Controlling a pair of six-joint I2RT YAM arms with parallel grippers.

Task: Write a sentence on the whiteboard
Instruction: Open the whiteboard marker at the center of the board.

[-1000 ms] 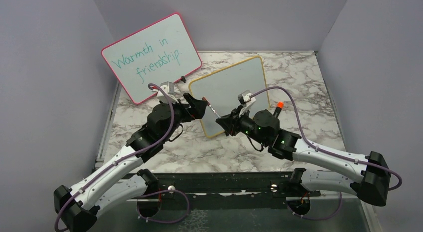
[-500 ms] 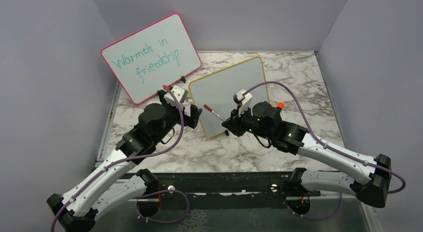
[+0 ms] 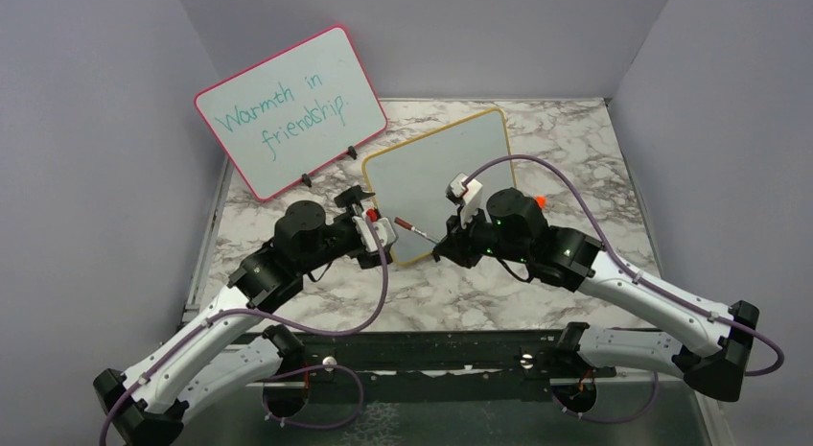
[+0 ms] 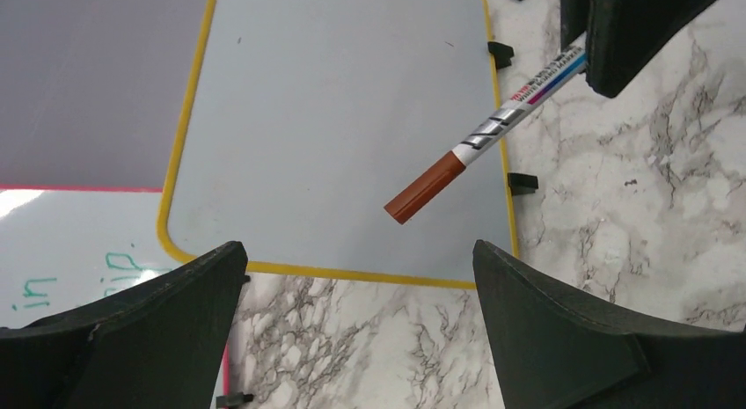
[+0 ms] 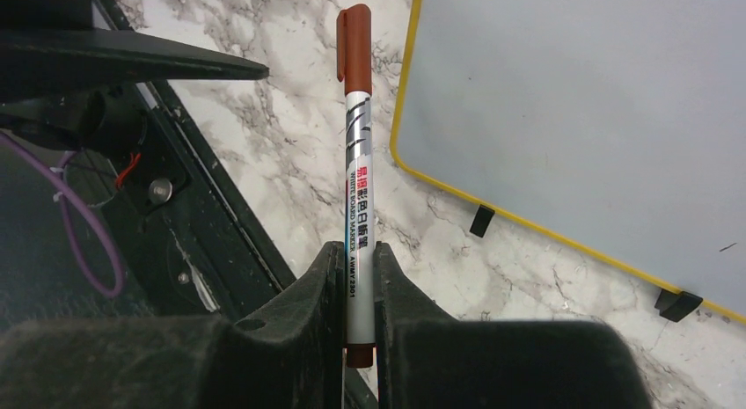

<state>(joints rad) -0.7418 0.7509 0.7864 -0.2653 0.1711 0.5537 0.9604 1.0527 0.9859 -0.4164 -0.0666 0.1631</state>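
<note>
pink board (image 3: 288, 110) with teal writing stands back left. left gripper (image 4: 356, 251) is spread wide, facing the whiteboard (image 3: 431, 168), which sits on the marble table (image 3: 594, 149) just right of the pink board. capped brown marker (image 5: 356, 163) points leftward by the whiteboard's near edge, its tail pinched in the right gripper (image 5: 359, 259).
</note>
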